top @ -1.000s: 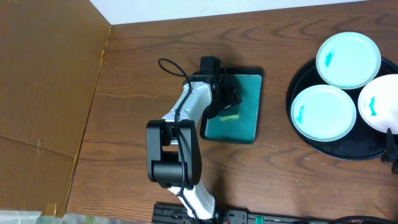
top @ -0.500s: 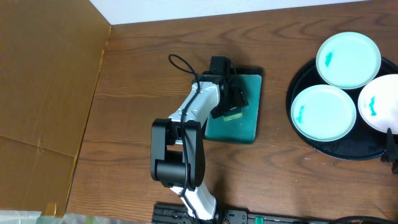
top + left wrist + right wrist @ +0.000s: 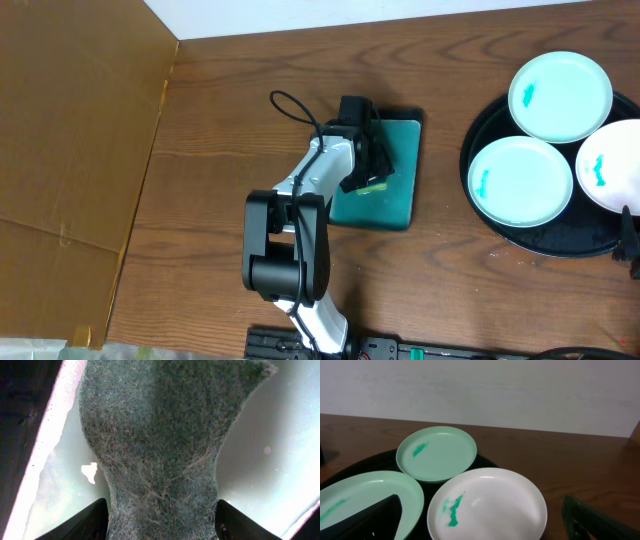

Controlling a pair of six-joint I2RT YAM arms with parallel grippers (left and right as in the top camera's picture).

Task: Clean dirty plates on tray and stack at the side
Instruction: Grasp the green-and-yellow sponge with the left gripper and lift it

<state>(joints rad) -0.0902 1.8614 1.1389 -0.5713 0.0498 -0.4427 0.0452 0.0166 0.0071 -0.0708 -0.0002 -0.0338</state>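
Three round plates with turquoise smears lie on the black tray (image 3: pixel 556 238) at the right: a far one (image 3: pixel 560 97), a left one (image 3: pixel 520 180) and a right one (image 3: pixel 612 167). The right wrist view shows the same plates, far (image 3: pixel 436 453), left (image 3: pixel 355 500) and nearest, white (image 3: pixel 492 510), on the tray (image 3: pixel 367 462). My right gripper (image 3: pixel 480 512) is open and empty just above the near white plate, at the frame's right edge overhead (image 3: pixel 630 240). My left gripper (image 3: pixel 368 172) is down on a small teal tray, shut on a green-yellow sponge (image 3: pixel 373 187); its scouring side (image 3: pixel 160 435) fills the left wrist view.
The small rectangular teal tray (image 3: pixel 395 200) lies mid-table under the left gripper. A brown cardboard panel (image 3: pixel 70 150) covers the left side. The left arm's base (image 3: pixel 285 265) stands near the front edge. A white wall runs behind the table.
My left arm has shifted slightly right over the teal tray and settled on the sponge. The plates and the right gripper have not moved.
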